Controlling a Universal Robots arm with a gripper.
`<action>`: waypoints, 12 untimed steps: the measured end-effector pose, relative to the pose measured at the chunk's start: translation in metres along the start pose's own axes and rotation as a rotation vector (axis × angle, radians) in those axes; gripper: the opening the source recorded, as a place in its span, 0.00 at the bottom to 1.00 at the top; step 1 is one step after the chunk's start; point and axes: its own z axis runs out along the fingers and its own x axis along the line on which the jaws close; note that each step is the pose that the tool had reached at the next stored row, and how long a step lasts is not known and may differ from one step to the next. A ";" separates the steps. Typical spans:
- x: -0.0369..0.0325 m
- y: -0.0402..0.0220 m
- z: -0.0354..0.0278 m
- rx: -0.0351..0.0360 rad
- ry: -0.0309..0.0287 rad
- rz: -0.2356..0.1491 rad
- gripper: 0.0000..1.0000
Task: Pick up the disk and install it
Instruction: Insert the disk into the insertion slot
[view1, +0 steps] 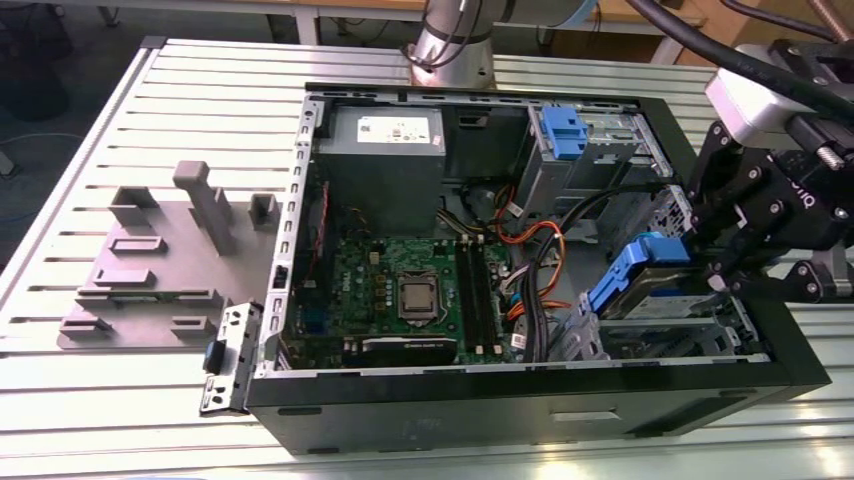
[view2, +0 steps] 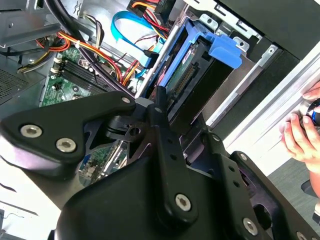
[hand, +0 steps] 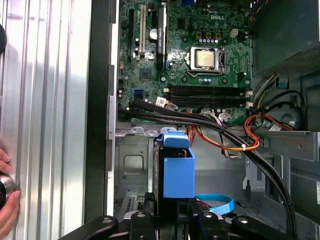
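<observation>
As my pincer (hand: 176, 212) clamps the disk (hand: 178, 172) edgewise, the disk's long axis runs straight ahead from the fingers, tilted over the drive bay (view1: 667, 325) at the exterior view's right. Blue bracket frames grey metal, handle farthest out. Motherboard (hand: 200, 60) lies beyond.

Thick cables (hand: 150, 111) crowded the drive bay (hand: 131, 170) beside the disk (hand: 178, 172); above the motherboard (hand: 170, 60) the case (hand: 97, 125) lay open.

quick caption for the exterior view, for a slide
Gripper holding the blue-framed disk inside the open computer case
</observation>
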 end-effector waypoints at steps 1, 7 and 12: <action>0.0000 0.0000 0.0000 0.0000 0.0000 0.000 0.35; 0.0000 0.0000 0.0002 0.0000 -0.0002 0.000 0.35; 0.0000 0.0000 0.0003 0.0000 -0.0003 0.000 0.36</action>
